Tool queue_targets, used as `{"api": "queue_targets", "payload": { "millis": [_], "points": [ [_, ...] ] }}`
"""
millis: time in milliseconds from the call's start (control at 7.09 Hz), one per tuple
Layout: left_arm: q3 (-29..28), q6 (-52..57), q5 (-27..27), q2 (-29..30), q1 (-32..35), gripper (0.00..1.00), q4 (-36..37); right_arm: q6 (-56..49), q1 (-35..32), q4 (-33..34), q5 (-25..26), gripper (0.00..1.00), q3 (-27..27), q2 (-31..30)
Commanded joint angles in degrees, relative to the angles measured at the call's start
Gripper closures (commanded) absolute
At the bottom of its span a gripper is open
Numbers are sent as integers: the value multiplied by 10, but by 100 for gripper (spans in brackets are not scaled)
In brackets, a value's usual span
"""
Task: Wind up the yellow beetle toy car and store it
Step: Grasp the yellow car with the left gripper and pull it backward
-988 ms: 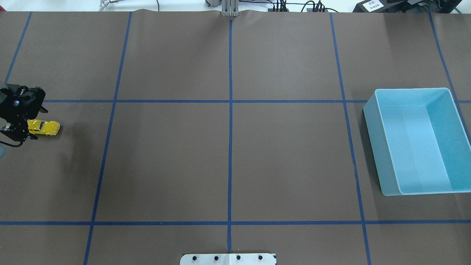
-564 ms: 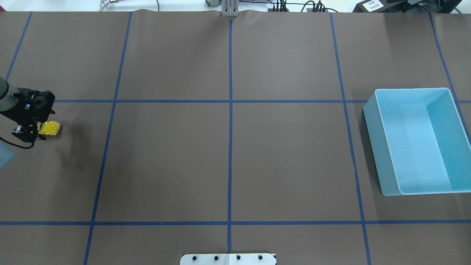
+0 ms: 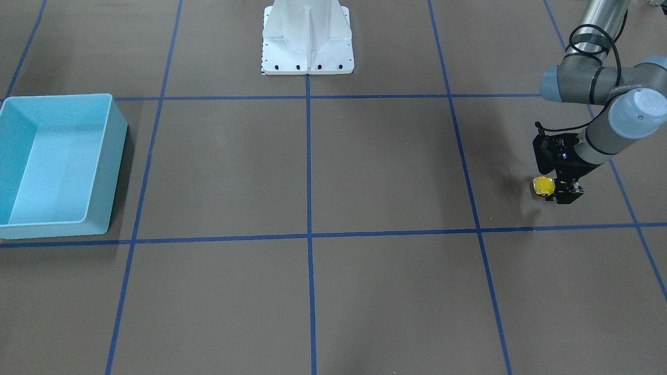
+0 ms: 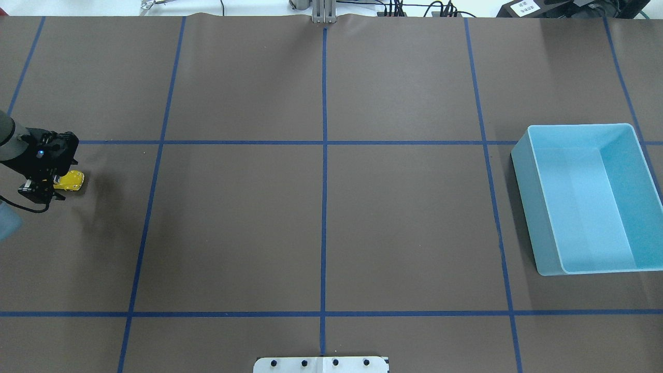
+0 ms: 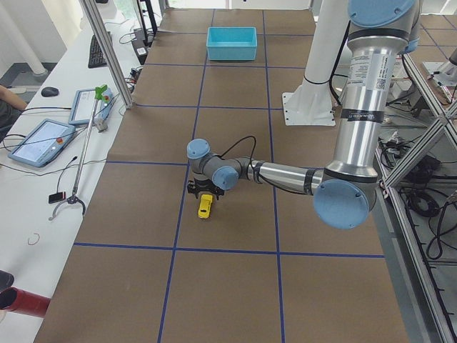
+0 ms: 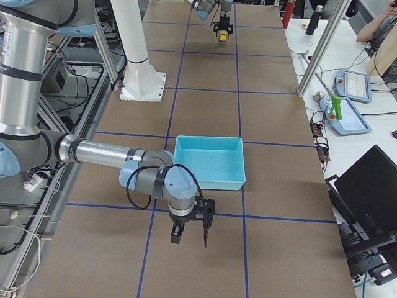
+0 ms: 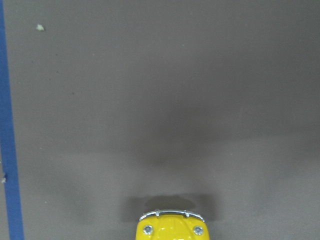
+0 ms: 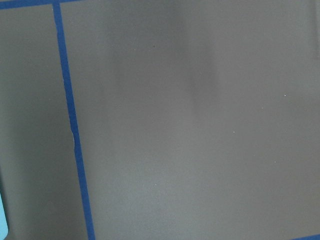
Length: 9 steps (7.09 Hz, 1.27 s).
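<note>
One small yellow beetle toy car (image 4: pixel 70 181) on the brown table (image 4: pixel 321 217), at 9 o'clock in the overhead view, close to the picture's edge. Appears to rest on the surface, nose toward 3 o'clock, only the front part showing. Low over the rear part, left gripper (image 4: pixel 52 182), with dark fingers on both sides of the yellow body. Not clenched on the car, only standing open around it. In the left wrist view, just the chrome bumper and two round headlights at 6 o'clock of the picture, with a soft shadow on the table in front of them.

At 3 o'clock in the overhead view, light blue bin (image 4: pixel 533 207), open side up, well apart from the car. At about 7 o'clock from the bin in the exterior right view, right gripper (image 6: pixel 191 237), pointing down above the table, not touching the bin. Seen only from the table's end, its fingers open.
</note>
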State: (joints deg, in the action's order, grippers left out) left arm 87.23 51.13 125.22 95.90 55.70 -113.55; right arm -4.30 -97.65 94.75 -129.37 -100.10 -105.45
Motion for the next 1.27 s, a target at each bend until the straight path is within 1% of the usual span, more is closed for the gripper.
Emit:
{"api": "queue_targets", "payload": {
  "millis": [0, 282, 423, 564, 846, 988, 1129],
  "points": [
    [-3, 0, -1, -3, -1, 8, 0, 0, 0, 0, 0, 0, 1, 0],
    [-5, -1, -1, -4, -1, 11, 0, 0, 0, 0, 0, 0, 1, -1],
    [-8, -1, -8, -4, -1, 18, -2, 0, 0, 0, 0, 0, 1, -2],
    [-8, -2, -10, -4, -1, 31, -3, 0, 0, 0, 0, 0, 1, -2],
    [-8, -2, -11, -2, -1, 74, -3, 0, 0, 1, 0, 0, 1, -3],
    [-2, -8, -10, -3, -1, 94, -3, 0, 0, 0, 0, 0, 1, -5],
    [13, -41, -8, -4, 2, 100, -4, 0, 0, 0, 0, 0, 1, -5]
  ]
}}
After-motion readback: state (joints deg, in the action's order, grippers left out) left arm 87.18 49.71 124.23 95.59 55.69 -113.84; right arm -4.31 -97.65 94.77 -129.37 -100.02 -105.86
